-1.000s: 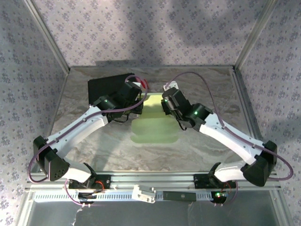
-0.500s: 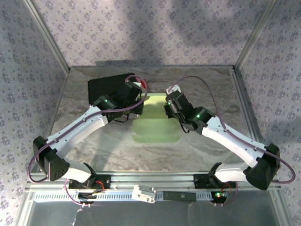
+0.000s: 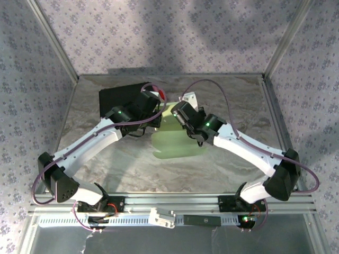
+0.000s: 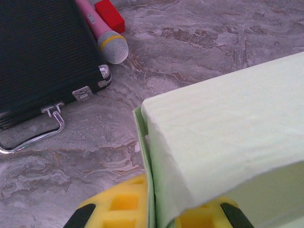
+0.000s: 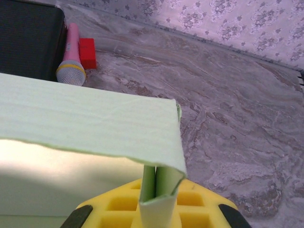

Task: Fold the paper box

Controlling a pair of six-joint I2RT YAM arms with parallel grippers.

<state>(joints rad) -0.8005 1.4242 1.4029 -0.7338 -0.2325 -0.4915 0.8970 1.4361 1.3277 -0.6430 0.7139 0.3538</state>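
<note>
With the box point(image 3: 175, 142) just right of the case point(image 3: 117, 98), your left gripper point(image 4: 154, 214) clamped on its case-side wall and your right gripper point(image 5: 155, 209) pinching doubled card on the far side, grip firmly and fold squarely, without tearing.

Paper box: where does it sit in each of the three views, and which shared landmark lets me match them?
Top external: paper box at table centre, between the two arms' wrists.
Left wrist: it covers the right half, one corner near picture centre.
Right wrist: a pale green band across left and centre.
Shared landmark: black case, far left on the table; upper left in both wrist views.
</note>
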